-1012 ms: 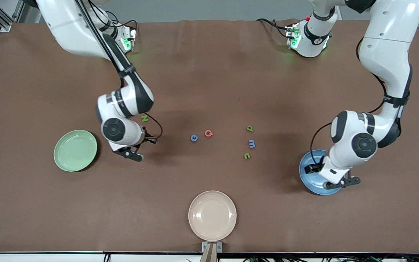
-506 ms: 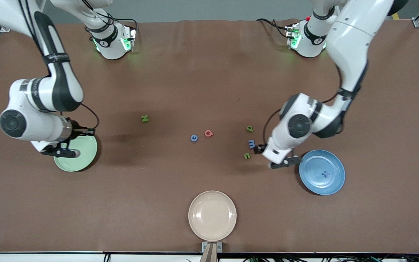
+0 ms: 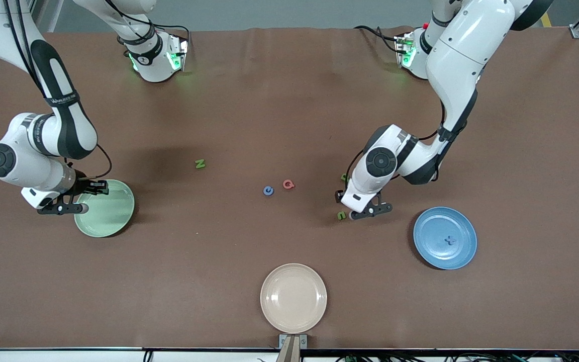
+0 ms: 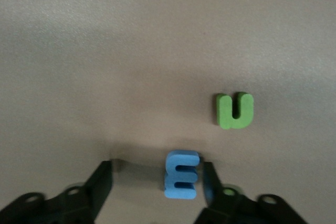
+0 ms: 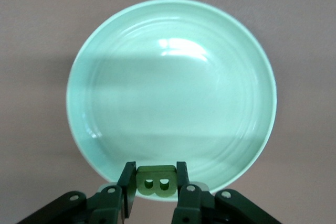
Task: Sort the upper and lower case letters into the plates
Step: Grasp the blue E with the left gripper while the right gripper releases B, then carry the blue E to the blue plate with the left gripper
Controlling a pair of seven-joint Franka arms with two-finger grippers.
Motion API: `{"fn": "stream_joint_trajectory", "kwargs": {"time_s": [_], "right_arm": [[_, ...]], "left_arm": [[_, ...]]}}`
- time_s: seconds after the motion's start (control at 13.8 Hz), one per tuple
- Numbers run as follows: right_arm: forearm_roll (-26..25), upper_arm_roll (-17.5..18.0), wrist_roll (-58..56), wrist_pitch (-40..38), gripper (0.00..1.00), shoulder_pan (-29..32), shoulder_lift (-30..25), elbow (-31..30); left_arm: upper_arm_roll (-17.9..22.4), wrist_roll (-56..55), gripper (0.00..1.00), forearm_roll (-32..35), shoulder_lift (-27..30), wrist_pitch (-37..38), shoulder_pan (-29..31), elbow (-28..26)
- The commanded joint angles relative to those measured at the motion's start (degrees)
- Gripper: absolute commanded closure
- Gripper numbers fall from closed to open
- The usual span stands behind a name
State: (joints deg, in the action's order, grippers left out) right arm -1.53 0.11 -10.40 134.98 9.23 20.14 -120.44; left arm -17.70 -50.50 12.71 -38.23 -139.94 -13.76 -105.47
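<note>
The pale green plate (image 3: 104,208) is seen at about nine o'clock on the table (image 3: 289,100) in the front view, the blue plate (image 3: 445,238) at about four o'clock, and a beige plate (image 3: 293,297) at six o'clock, close to the table's edge nearest the front camera. Wide bare tabletop is left between the three plates and along the edge where the arm bases stand. A small dark x (image 3: 450,240) is lying in the blue plate. The right gripper (image 3: 63,207) is held over the rim of the pale green plate, at the plate's nine o'clock, and a green B (image 5: 156,181) is pinched between its fingers; in the front view that letter is hidden by the gripper. The left gripper (image 3: 365,213) is held low over the table near the centre, toward the blue plate, with its fingers spread around a blue m (image 4: 181,174): one finger is close against the letter, and an open gap is left at the other. The blue m is covered by the arm in the front view. A green u (image 3: 341,215) is lying just beside the gripper, apart from the m. A green p (image 3: 343,176) is mostly hidden by the left arm's wrist, so only a sliver can be made out. A green N (image 3: 199,163), a blue c (image 3: 268,190) and a red Q (image 3: 288,184) are lying loose around the table's middle, with the c and Q close together and the N well apart at their ten o'clock.
</note>
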Motion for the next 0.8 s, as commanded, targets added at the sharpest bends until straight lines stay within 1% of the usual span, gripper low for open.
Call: {"fn": "stream_joint_trajectory", "kwargs": {"time_s": [0.0,0.29,0.36,0.43,0.51,0.58,0.65,0.72], "right_arm": [[-0.75,1.21,-0.76,2.91,0.82,1.15,1.74,-0.50],[-0.75,1.21,-0.76,5.47,0.82,1.06,3.94,-2.16],[-0.75,1.21,-0.76,5.46,0.80,0.97,4.03,-2.51],[-0.67,1.21,-0.76,5.81,0.79,1.06,4.03,-2.86],[-0.66,1.21,-0.68,5.82,0.78,0.97,4.03,-2.96],[-0.66,1.21,-0.67,5.38,0.73,0.97,3.94,-2.87],[-0.66,1.21,-0.50,4.94,0.55,0.88,3.85,-2.78],[-0.66,1.21,-0.15,4.59,0.25,0.79,3.68,-2.78]], "left_arm": [[-0.23,-1.35,0.41,1.35,0.44,-0.69,-0.21,-0.52],[-0.23,-1.35,0.72,1.35,-0.26,-0.69,-0.30,-0.26],[-0.23,-1.00,0.85,1.52,-0.26,-0.69,-0.30,-0.26],[-0.23,-0.83,0.96,2.13,-0.09,-0.60,-0.74,-0.26],[-0.14,-0.74,0.98,2.49,0.70,-0.43,-0.48,-0.26],[-0.05,-0.82,0.99,2.49,2.36,-0.25,0.65,-0.26],[0.04,-0.65,1.00,2.67,4.03,-0.08,2.23,-0.17],[0.04,-0.30,1.00,3.19,5.52,-0.07,4.16,0.35]]}}
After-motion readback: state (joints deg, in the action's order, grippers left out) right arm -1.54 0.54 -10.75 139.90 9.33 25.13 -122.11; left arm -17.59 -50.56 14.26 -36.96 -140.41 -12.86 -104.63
